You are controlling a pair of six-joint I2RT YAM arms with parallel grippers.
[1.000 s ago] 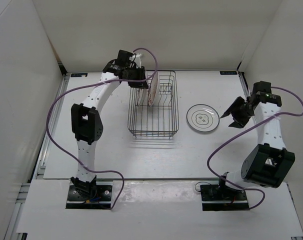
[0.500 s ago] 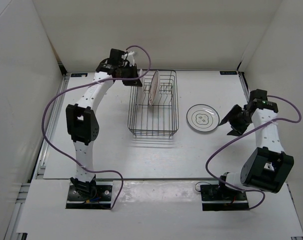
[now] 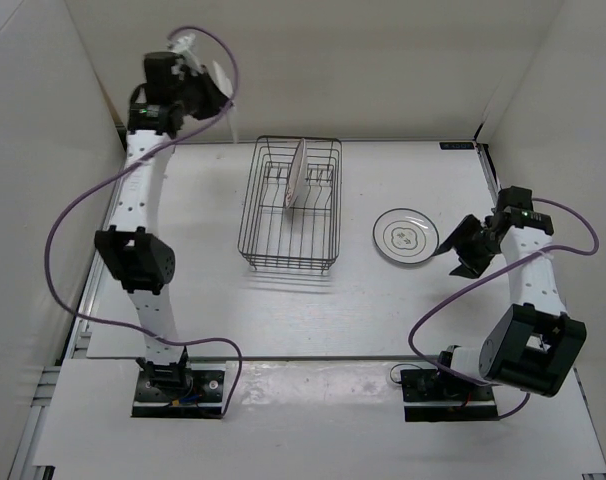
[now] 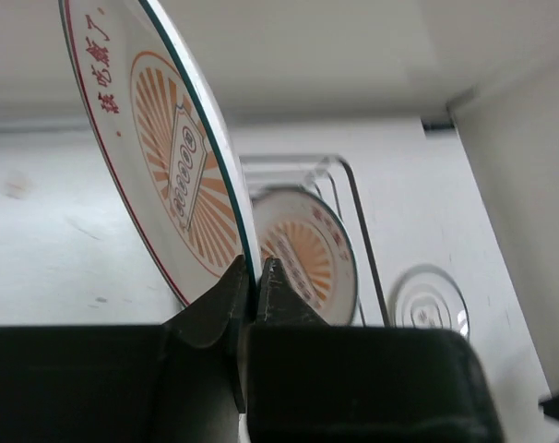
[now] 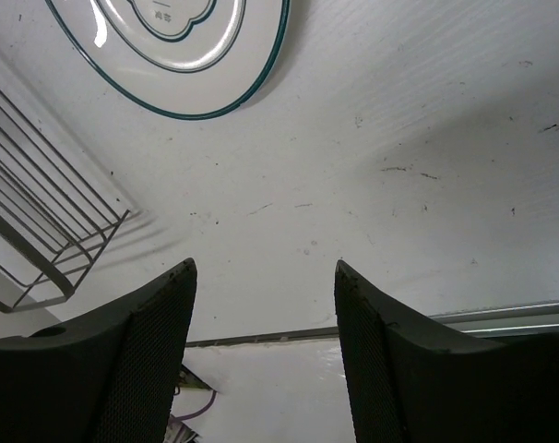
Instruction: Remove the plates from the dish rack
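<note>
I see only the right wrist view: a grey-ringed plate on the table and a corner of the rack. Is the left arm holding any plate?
Observer: Yes. The left gripper is shut on the rim of an orange plate.
Operator: Is that plate above the rack?
Observer: No. It is high up, well to the left of the rack.
Operator: How many plates are inside the rack?
Observer: One. A second orange plate stands upright near the far end.

Our white table in its booth
We see a scuffed white table [image 3: 413, 300], plain white walls [image 3: 383, 60] around it, a dark label [image 3: 456, 146] at its far edge, a metal rail [image 3: 83, 300] at left.
</note>
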